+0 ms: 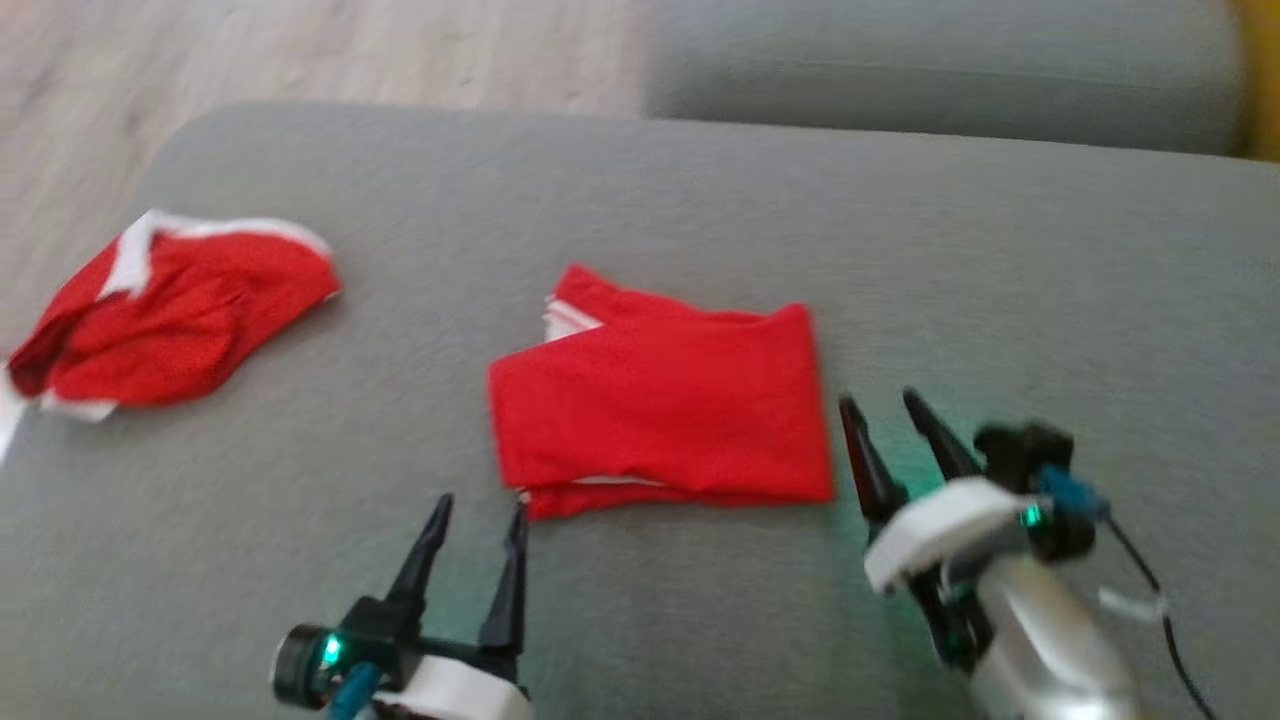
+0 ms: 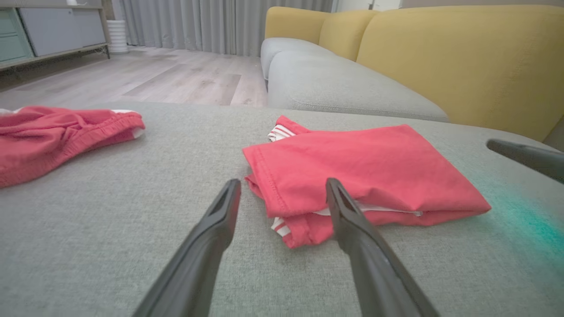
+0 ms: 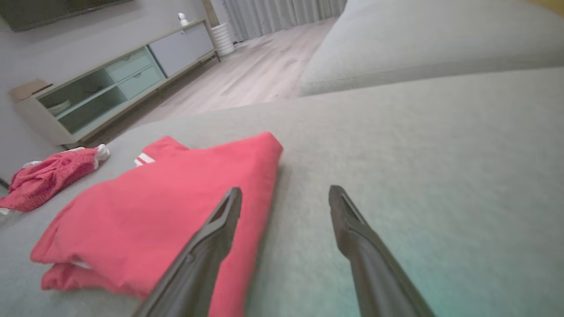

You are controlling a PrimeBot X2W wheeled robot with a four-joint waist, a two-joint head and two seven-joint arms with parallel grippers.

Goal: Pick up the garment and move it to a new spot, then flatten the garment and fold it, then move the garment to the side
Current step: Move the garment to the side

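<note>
A red garment (image 1: 662,398) with white stripes lies folded into a neat rectangle in the middle of the grey cushion (image 1: 640,200); it also shows as the garment (image 2: 361,171) in the left wrist view and the garment (image 3: 158,211) in the right wrist view. My left gripper (image 1: 478,522) stands open just before its near left corner, touching nothing. Close beside the fold's right edge my right gripper (image 1: 882,405) is open and empty. The left gripper (image 2: 282,187) frames that corner, and the right gripper (image 3: 284,196) is just to the right of the right edge.
A second red garment (image 1: 165,315) with white trim lies crumpled at the cushion's left edge. Behind is another grey seat (image 1: 940,70) with yellow backrests (image 2: 462,57). Wooden floor (image 1: 300,50) lies beyond, with a low cabinet (image 3: 119,83) against the wall.
</note>
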